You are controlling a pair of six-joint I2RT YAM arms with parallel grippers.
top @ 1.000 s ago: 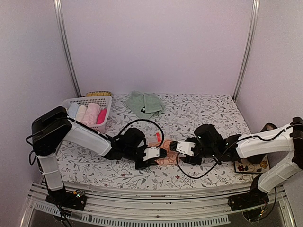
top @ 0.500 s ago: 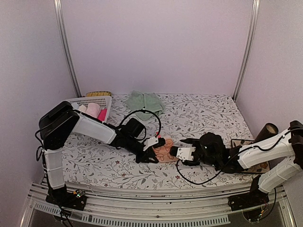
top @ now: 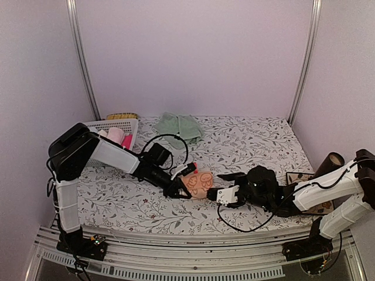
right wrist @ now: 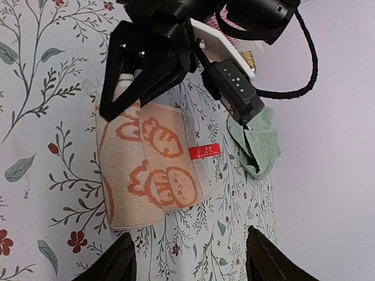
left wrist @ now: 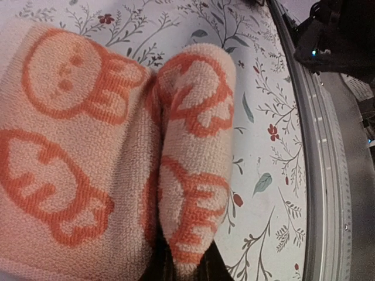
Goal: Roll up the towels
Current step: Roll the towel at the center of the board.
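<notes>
The orange towel (top: 200,183) lies folded over on itself at the lower centre of the top view, on the floral table (top: 252,140), and the left gripper (top: 180,188) is clamped on its left edge. Just right of it, the right gripper (right wrist: 190,240) has its jaws apart, holding nothing. The green towel (top: 179,127) sits crumpled at upper centre; left of it a white basket (top: 99,124) holds rolled towels (top: 115,136) — pink and cream

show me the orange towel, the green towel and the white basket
orange towel (right wrist: 153,167), right wrist view, middle of the patterned fold
green towel (top: 179,127), top view, centre of the crumpled cloth
white basket (top: 115,123), top view, far rim
</notes>
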